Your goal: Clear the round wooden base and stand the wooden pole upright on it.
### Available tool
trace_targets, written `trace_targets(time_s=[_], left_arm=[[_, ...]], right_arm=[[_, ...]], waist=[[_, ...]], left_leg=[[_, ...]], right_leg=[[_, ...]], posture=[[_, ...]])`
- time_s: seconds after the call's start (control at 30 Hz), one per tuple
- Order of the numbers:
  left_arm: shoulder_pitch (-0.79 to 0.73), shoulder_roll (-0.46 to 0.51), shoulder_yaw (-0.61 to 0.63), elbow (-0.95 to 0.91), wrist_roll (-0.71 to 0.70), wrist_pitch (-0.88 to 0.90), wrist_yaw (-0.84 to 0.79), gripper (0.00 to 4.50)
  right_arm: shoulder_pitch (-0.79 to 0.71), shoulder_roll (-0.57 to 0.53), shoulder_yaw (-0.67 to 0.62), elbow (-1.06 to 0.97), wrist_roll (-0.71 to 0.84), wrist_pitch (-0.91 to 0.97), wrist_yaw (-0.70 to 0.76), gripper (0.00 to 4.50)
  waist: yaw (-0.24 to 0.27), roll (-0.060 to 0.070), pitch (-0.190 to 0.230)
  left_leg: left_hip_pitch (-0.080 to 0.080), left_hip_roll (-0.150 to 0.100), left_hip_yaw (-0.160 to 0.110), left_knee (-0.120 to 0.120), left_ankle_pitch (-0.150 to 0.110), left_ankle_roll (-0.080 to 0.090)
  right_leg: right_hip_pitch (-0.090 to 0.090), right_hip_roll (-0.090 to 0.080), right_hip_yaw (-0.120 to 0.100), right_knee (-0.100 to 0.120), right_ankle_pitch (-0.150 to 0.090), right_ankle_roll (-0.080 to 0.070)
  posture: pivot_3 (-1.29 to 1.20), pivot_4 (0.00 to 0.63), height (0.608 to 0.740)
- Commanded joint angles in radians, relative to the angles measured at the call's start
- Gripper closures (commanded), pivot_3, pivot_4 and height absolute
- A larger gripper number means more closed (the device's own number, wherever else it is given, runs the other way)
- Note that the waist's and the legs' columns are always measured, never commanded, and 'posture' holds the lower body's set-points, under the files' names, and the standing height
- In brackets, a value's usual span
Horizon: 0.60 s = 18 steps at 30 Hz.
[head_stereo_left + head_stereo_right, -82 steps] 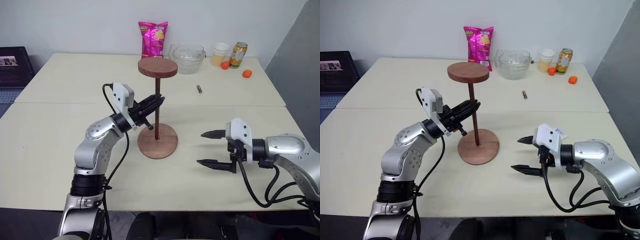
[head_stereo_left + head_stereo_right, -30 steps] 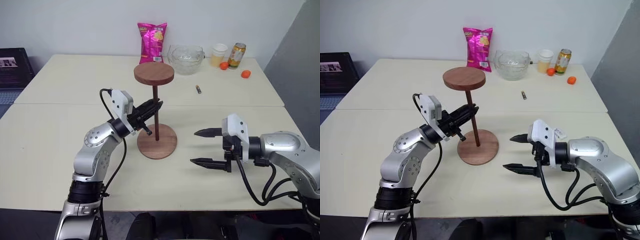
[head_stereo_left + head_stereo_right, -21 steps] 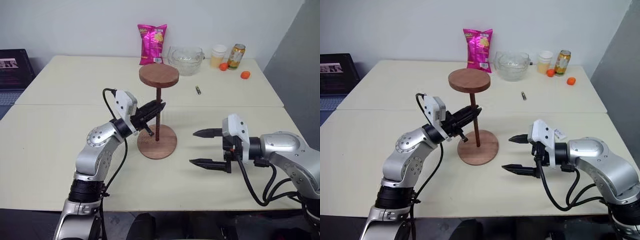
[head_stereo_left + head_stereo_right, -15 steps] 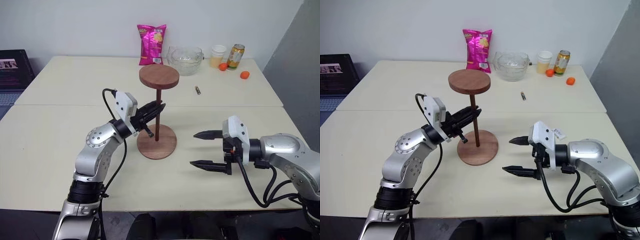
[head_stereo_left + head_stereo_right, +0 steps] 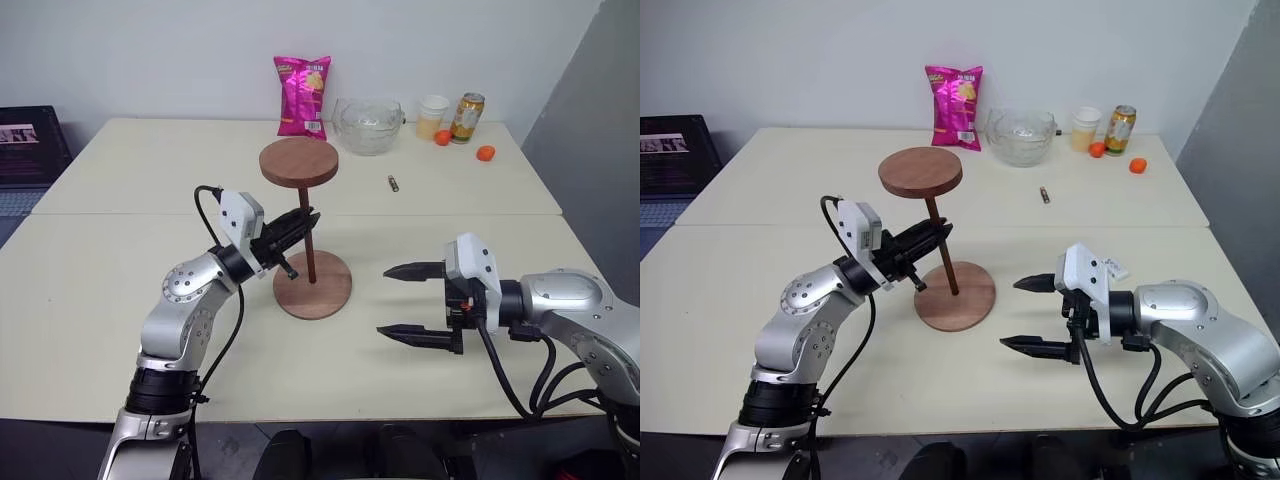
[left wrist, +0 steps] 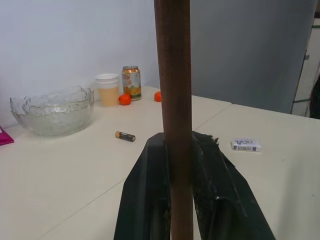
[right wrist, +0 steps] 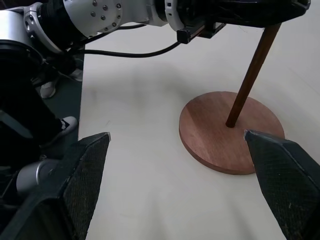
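Observation:
The round wooden base (image 5: pixel 313 285) lies flat mid-table, nothing on it but the pole's foot. The wooden pole (image 5: pixel 308 235) stands in its centre, leaning slightly left, with its round top disc (image 5: pixel 299 162) uppermost. My left gripper (image 5: pixel 300 222) is shut on the pole at mid-height; in the left wrist view the rod (image 6: pixel 172 100) runs between the black fingers (image 6: pixel 145 200). My right gripper (image 5: pixel 383 300) hovers open to the right of the base, nothing between its fingers (image 7: pixel 85 175). The right wrist view shows the base (image 7: pixel 230 132) and the pole (image 7: pixel 252 70).
At the table's far edge stand a pink snack bag (image 5: pixel 302 95), a glass bowl (image 5: pixel 367 125), a cup (image 5: pixel 432 115), a can (image 5: pixel 466 117) and two small oranges (image 5: pixel 485 153). A battery (image 5: pixel 394 184) lies behind the base. A small white box (image 6: pixel 246 145) lies by my right arm.
The pole's top disc has tipped a little to the left and sunk slightly while the left gripper keeps hold. The base has stayed put; the right gripper has moved slightly left towards it and up.

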Motion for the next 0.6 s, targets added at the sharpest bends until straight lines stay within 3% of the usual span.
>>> trace_targets(time_s=[0.03,0.6], left_arm=[[0.02,0.032,-0.026,0.135,0.089,0.018,0.01,4.26],[0.065,0.086,-0.058,0.107,0.091,0.034,0.0,4.26]], right_arm=[[-0.011,-0.008,-0.029,-0.026,0.013,-0.002,-0.015,0.0],[-0.02,0.006,-0.03,-0.021,0.02,-0.026,-0.033,0.0]], waist=[[0.0,0.001,-0.001],[-0.003,0.005,-0.01]], left_leg=[[0.0,0.0,0.0,0.0,0.0,0.0],[0.002,0.0,0.0,-0.001,0.0,0.0]], right_leg=[[0.0,0.0,0.0,0.0,0.0,0.0],[0.001,0.0,0.001,0.0,-0.001,0.001]], posture=[[0.0,0.15,0.74],[0.0,0.15,0.74]])
